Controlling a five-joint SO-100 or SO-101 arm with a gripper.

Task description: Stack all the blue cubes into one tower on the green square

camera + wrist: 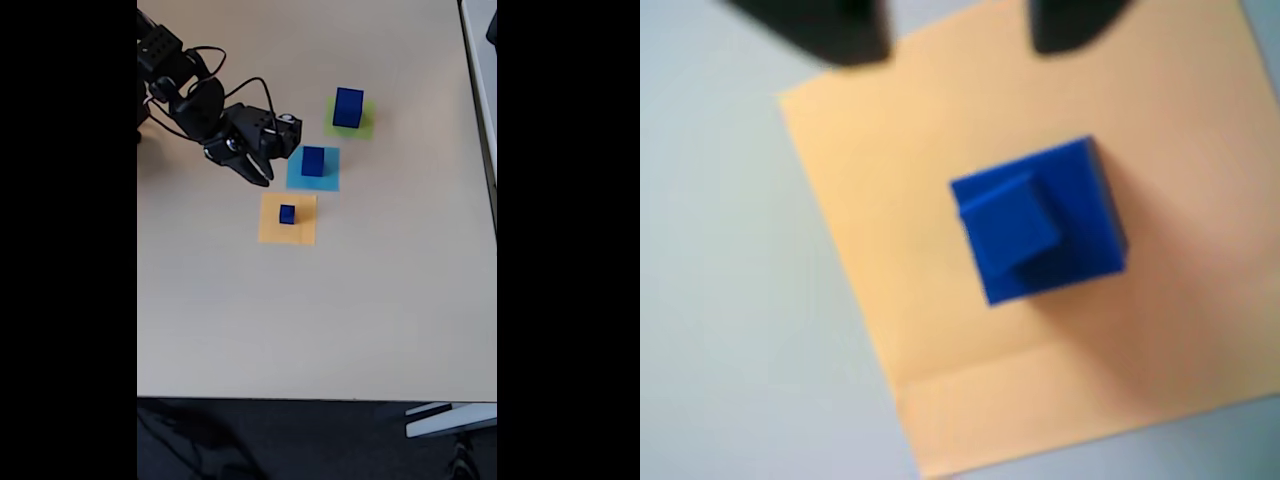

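Gripper (262, 177) hovers above table (350, 300), just left of light-blue square (313, 169) and above upper-left corner of orange square (287, 219) in fixed view. Jaws barely open, nothing btwn them; in wrist view two dark fingertips (830, 30) at top edge, slightly apart.

Small blue cube (1012, 226) sits on slightly bigger blue cube (1080, 215), both on orange square.

Mid-size blue cube (313, 160) on light-blue square. Largest blue cube (348, 107) on green square (364, 126), upper right, alone.
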